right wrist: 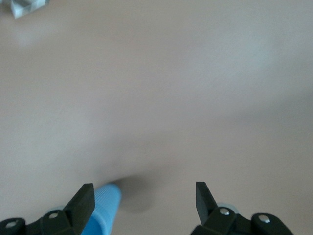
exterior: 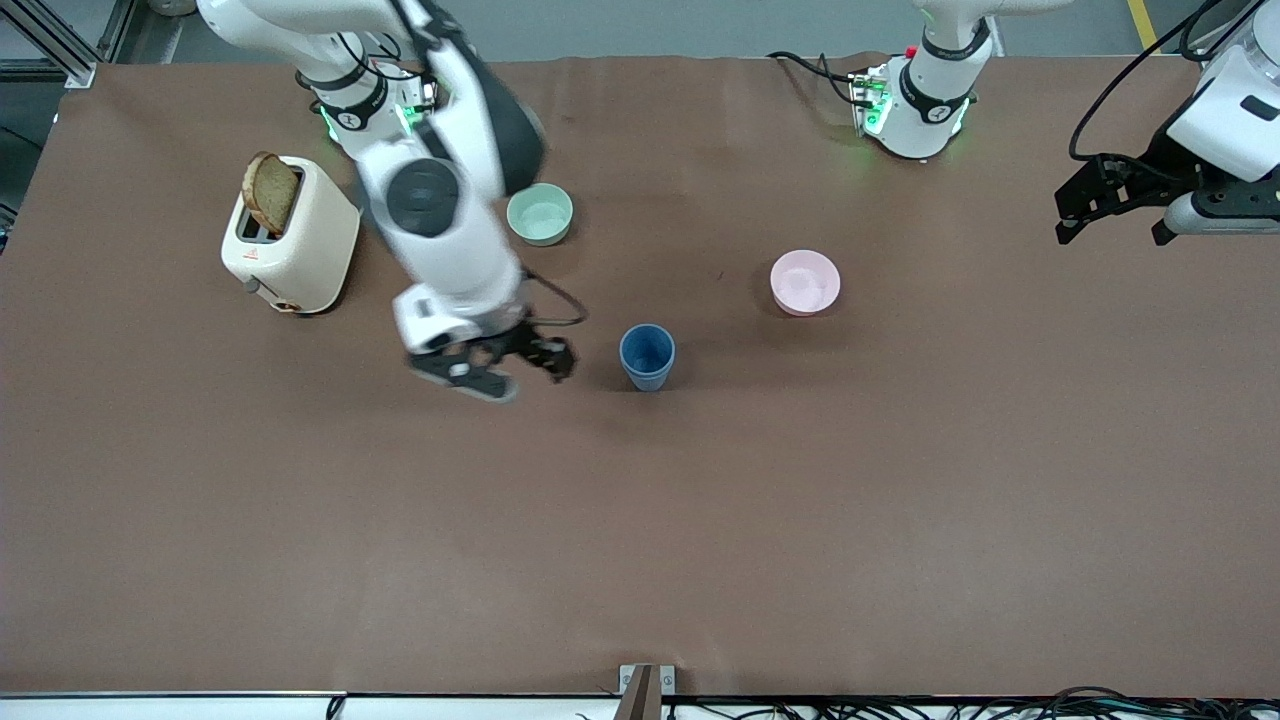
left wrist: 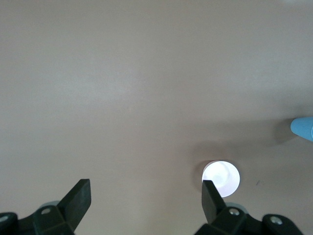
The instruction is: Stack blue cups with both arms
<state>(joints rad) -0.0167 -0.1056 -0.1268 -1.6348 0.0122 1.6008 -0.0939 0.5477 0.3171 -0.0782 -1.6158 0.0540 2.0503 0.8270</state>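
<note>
So only one blue cup point(exterior: 647, 356) shows on the table, standing upright with its mouth up, roughly mid-table; whether the second one already sits inside it I can't tell from here. The right gripper point(exterior: 510, 372) is the one that matters: it's well above the cup and off to one side, on the cup's side toward the right arm's end of the table, fingers spread wide with nothing between them. In the right wrist view the cup point(right wrist: 103, 209) pokes in right by one fingertip point(right wrist: 84, 197) rather than in the gap, so it's off to one side of the jaws, not lined up between them. I'd guess any grab from here needs a sideways shift toward the cup first, and since the cup's long axis is vertical, the fingers would close across its wall. The left gripper point(exterior: 1110, 205) waits well away over the left arm's end of the table, also wide open and empty; its wrist view only catches the cup point(left wrist: 303, 128) at the very edge, with the pink bowl point(left wrist: 221, 176) closer to its fingers. So the right arm is clearly nearer.
</note>
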